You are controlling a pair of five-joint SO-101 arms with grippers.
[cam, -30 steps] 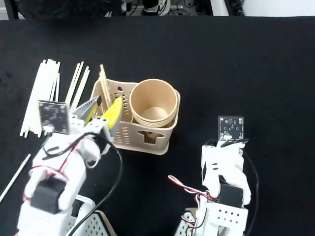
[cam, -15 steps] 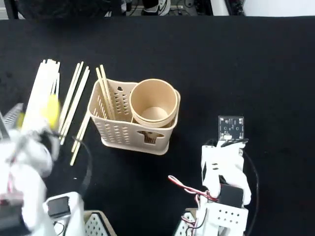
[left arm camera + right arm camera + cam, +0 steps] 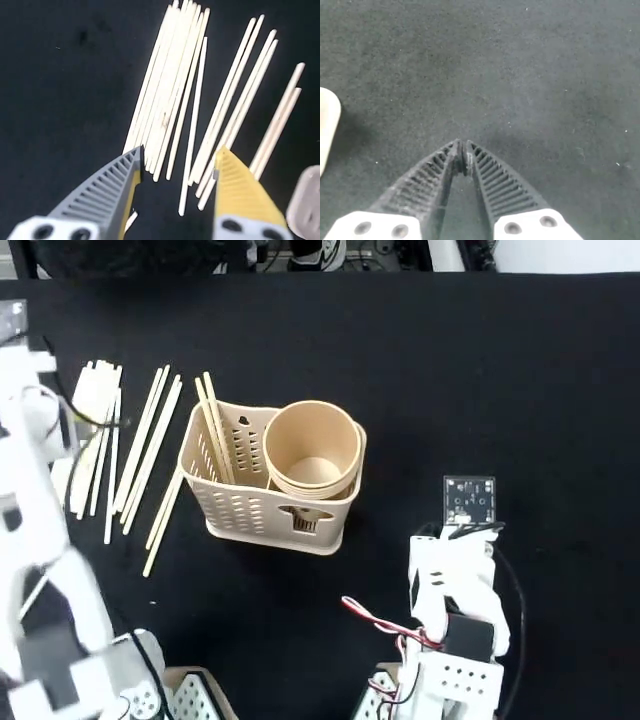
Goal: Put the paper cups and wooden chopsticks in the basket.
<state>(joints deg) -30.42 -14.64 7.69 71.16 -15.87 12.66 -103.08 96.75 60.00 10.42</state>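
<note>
My left gripper (image 3: 178, 152), part open and empty, hangs over the loose chopsticks (image 3: 167, 100), which run lengthwise away from it.

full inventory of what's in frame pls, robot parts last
basket: 1, cream, left of centre on the table.
paper cups: nested stack, count unclear, tan, in the basket's right part.
chopsticks in basket: 2, pale wood, leaning at its left end.
loose chopsticks: many, pale wood, on the table left of the basket.
table: 1, black.
left gripper: grey and yellow, open above the loose chopsticks.
right gripper: dark grey, shut over bare table.
</note>
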